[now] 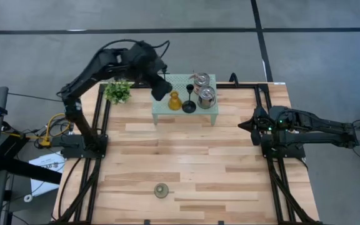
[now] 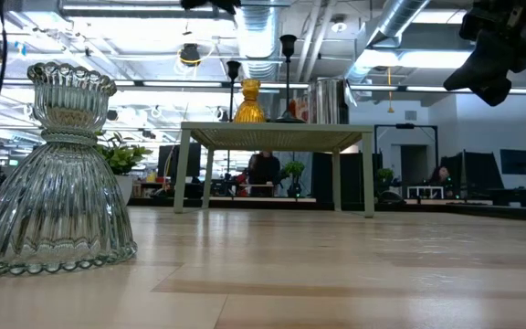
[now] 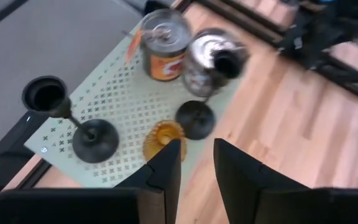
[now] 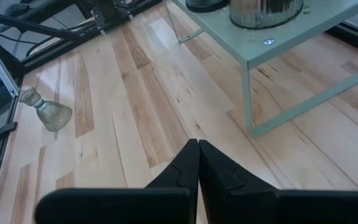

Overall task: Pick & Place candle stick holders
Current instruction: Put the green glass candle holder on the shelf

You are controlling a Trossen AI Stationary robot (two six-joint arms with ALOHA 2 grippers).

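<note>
The left gripper [image 3: 196, 163] is hovering, fingers spread, above the amber holder [image 3: 163, 138] on the pale green shelf [image 1: 165, 107]. One silvery jar [image 3: 163, 43] is wearing an orange label, unreadable. The right gripper [image 4: 198, 163], fingers pressed together, is waiting over the counter [image 1: 230, 169].

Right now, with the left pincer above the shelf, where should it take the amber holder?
Probably around the narrow upper neck of the amber holder, coming straight down. It stands upright on the green shelf, flaring wide below. The open left pincer hovers well above it; a black stemmed holder stands close alongside.
</note>
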